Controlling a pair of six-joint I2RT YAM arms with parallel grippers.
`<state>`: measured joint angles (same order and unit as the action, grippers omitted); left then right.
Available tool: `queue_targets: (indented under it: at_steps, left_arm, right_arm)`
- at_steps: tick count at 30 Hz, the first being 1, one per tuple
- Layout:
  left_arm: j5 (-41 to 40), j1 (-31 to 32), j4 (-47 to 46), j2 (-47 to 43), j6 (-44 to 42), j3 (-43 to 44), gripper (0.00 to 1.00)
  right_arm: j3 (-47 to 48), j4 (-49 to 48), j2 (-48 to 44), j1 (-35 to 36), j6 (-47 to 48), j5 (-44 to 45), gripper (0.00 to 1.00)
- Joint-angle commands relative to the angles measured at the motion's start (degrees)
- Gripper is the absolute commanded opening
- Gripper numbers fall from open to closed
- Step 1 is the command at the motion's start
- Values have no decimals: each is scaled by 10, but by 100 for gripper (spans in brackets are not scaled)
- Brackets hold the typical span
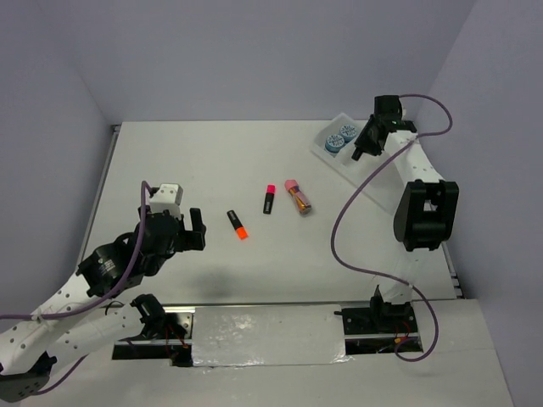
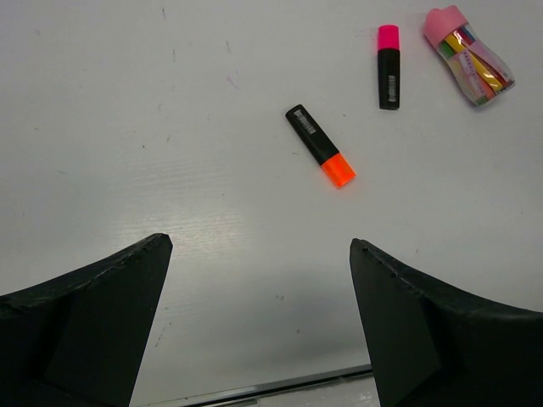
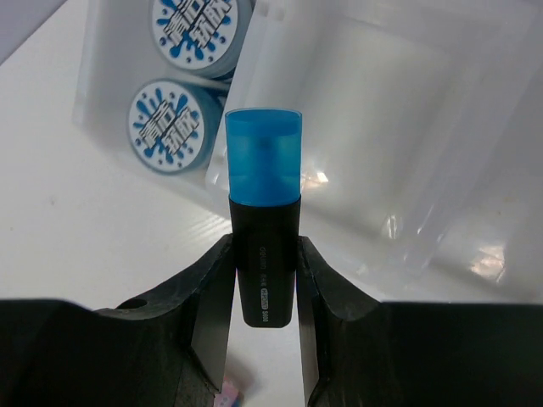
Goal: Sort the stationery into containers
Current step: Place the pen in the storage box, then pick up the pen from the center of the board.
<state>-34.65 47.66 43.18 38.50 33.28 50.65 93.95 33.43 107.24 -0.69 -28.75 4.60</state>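
A: Right gripper?
B: Fingers clamped on the black body of the blue-capped marker, cap pointing outward. It hung over the white tray, beside the compartment holding two blue rolls.
A: Left gripper?
B: Fingers spread wide, grasping nothing, above the table. Orange-capped marker, pink-capped marker and pink-capped tube lay beyond it.

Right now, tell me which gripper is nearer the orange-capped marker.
Left. The left gripper hangs open just left of the orange-capped marker in the top view; the right gripper is far off at the tray, shut on the blue-capped marker.
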Motion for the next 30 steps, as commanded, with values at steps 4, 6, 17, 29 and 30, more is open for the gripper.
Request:
queue_targets:
  at_steps: [4,6,17,29,30]
  left_arm:
    - [14,2,-27,5,-16,3,99]
    - [16,2,-27,10,-18,3,99]
    - [29,2,-35,0,-26,1,99]
    - [-53,0,15,-9,23,17,99]
    - [-63,1,22,-14,35,19,99]
  right_arm:
    - [121,83,95,-20,-26,35,13]
    - [130,81,111,-29,-30,30,14]
    - [144,87,107,-32,-19,45,79]
    - [71,79,-60,205,71,64,78]
    - [51,74,-69,230,58,73,75]
